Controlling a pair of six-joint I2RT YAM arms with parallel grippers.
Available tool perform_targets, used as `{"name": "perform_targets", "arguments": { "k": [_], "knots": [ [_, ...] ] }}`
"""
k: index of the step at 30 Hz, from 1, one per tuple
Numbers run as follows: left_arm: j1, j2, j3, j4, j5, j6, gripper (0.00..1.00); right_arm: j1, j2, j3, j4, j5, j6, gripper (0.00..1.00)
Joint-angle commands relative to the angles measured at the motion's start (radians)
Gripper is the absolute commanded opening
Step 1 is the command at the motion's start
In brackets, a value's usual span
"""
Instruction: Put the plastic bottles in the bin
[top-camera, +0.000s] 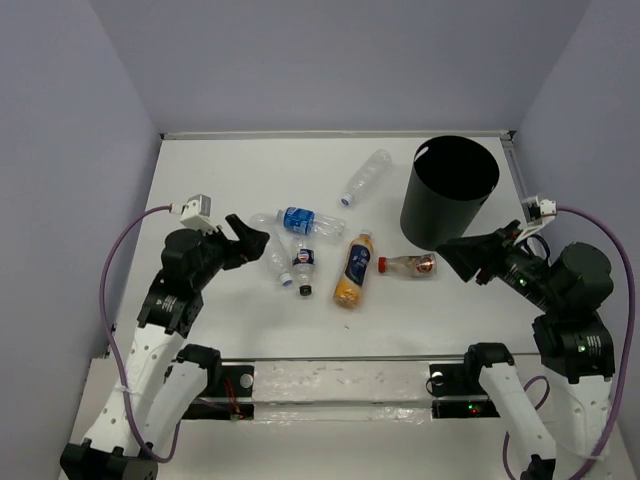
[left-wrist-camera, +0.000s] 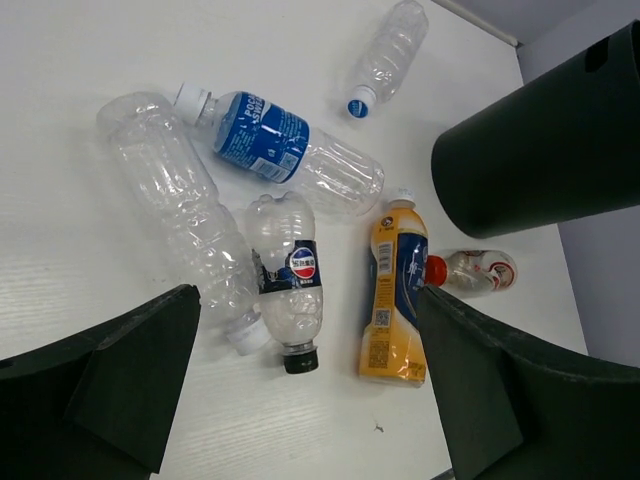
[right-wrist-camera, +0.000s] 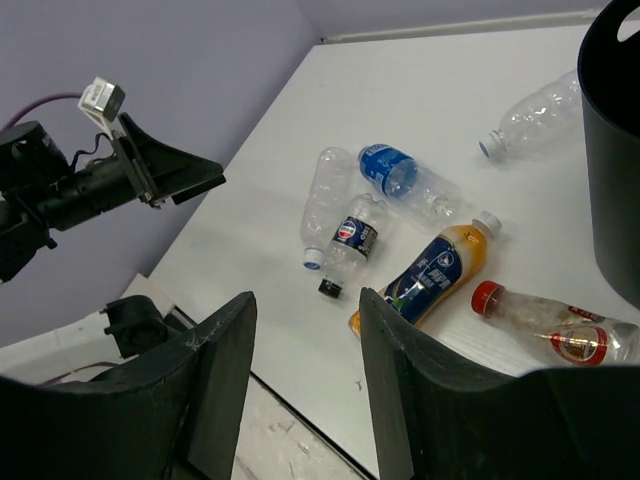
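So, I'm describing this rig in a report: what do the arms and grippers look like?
Both arms have white lower segments and black upper joints. The left gripper and right gripper have black, wedge-shaped fingers. A white box sits on each wrist, trailing a purple cable.

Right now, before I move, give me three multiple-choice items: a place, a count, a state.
1. Where is the small red-capped clear plastic bottle?
A) on the white table, near side of the tall black cylindrical bin
B) inside that bin
C) in a pincer

2. How many plastic bottles lie on the table?
A) four
B) six
C) eight

3. The left pincer and right pincer are:
A) both shut on bottles
B) one shut
C) both open, empty

Answers: 1 A, it lies beside the bin's wall; 2 B, the top view shows six; 3 C, both wrist views show them spread, holding nothing.
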Motion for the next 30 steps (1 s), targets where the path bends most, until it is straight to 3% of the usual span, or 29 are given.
{"name": "perform_targets", "arguments": {
  "k": [1, 10, 22, 30],
  "knots": [
    [-0.003, 0.061, -0.008, 0.057, -0.081, -0.079, 0.99, -0.005, -0.017, -0.017, 0.024, -0.013, -0.015, 0.52],
    [-0.005, 0.180, -0.054, 0.166, -0.302, -0.181, 0.99, -0.005, -0.044, -0.032, 0.001, -0.050, -0.006, 0.54],
    [-0.075, 0.499, -0.025, 0.329, -0.387, -0.184, 0.99, -0.005, -0.022, -0.075, -0.005, -0.069, -0.047, 0.58],
    [-0.083, 0.740, 0.072, 0.357, -0.442, -0.174, 0.99, -0.005, -0.027, -0.110, -0.005, -0.081, -0.052, 0.58]
  ]
}}
